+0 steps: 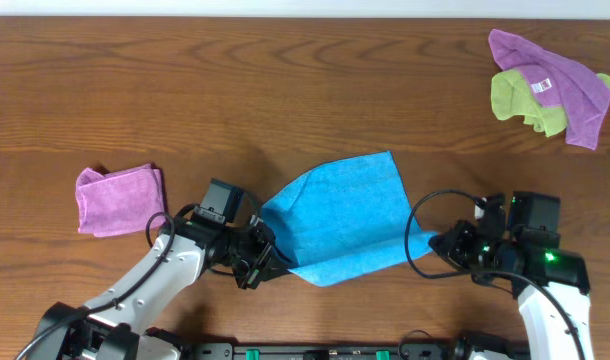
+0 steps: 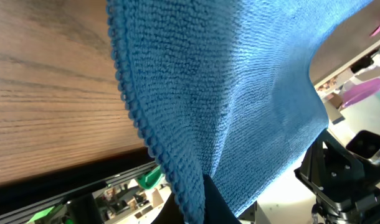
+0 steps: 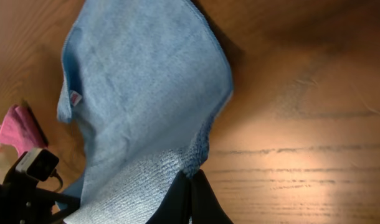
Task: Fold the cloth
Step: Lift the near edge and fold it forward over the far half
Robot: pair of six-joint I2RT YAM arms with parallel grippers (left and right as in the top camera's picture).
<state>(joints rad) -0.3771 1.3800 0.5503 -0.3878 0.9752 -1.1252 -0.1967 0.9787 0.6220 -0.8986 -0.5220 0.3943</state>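
Overhead view: the only label showing was a small white tag (image 1: 542,86) on the purple cloth (image 1: 575,85) at the far right corner, its writing too small to read. That cloth lay crumpled over a yellow-green cloth (image 1: 515,98). A second purple cloth (image 1: 118,198), folded into a thick square, sat at the left of the brown wood-grain worktop (image 1: 285,90).

The cloth (image 1: 340,215), sky-blue and plain, lay at the middle near edge, spread between the two arms. In the right wrist view a tiny reddish tab (image 3: 73,98) stuck out of its hem, with nothing legible on it. The left wrist view showed its looped terry weave and a beaded, stitched edge.

The left gripper (image 1: 275,262) was closed tight on the cloth's near left corner. The right gripper (image 1: 432,243) was likewise pinched on the near right corner, its dark fingers (image 3: 199,199) meeting at the hem.
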